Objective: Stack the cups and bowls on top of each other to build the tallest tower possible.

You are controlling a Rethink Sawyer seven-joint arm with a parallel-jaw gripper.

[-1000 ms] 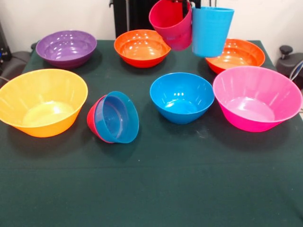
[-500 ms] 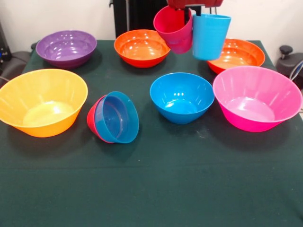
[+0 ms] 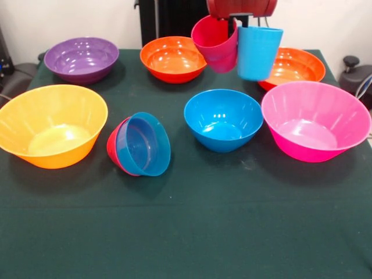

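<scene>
My gripper [image 3: 238, 23] hangs at the top centre, shut on the touching rims of two cups. The crimson red cup [image 3: 215, 43] tilts to the left of it, and the light blue cup [image 3: 257, 53] hangs upright on the right. Both are in the air above the back of the table, between two orange bowls [image 3: 173, 58] [image 3: 293, 65]. Below and in front stands a mid-sized blue bowl [image 3: 224, 119]. A small blue bowl [image 3: 144, 144] lies on its side, nested in a small red bowl [image 3: 111, 148].
A large pink bowl [image 3: 314, 119] stands at the right and a large yellow-orange bowl [image 3: 51, 125] at the left. A purple bowl [image 3: 81, 58] sits at the back left. All rest on a dark green tablecloth [image 3: 186, 232].
The gripper has come down with both cups, so its red body now shows at the top edge. The cups hang lower and the red one tilts less.
</scene>
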